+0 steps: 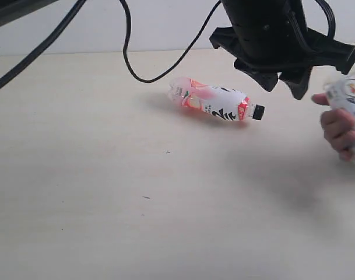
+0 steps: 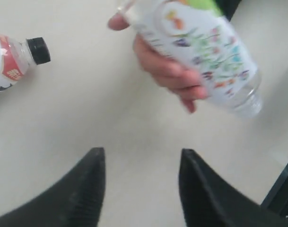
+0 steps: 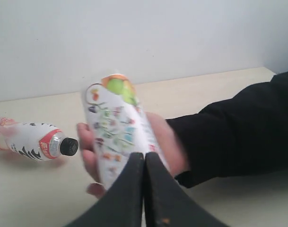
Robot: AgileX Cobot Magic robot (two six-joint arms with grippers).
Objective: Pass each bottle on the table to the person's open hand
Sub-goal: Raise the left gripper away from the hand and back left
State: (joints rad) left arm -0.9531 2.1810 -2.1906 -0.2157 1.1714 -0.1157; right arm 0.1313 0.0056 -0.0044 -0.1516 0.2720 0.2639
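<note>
Now: left gripper (image 2: 141, 156) seen parted, empty, nothing touched. Patterned bottle (image 2: 200, 52) clasped in person's hand (image 2: 170, 71), just ahead of its fingertips. Pink-label bottle (image 2: 9, 59) laid sideways on worktop (image 2: 63, 109), farther off. Right gripper (image 3: 144, 158) pressed closed, nothing clamped; patterned bottle just beyond.

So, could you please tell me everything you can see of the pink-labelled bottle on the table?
The pink-labelled bottle is clear plastic, wrapped in a pink, white and red label with black characters, and closed with a black cap. It lies on its side on the pale table, cap toward the right of the exterior view. Only the table touches it.
</note>
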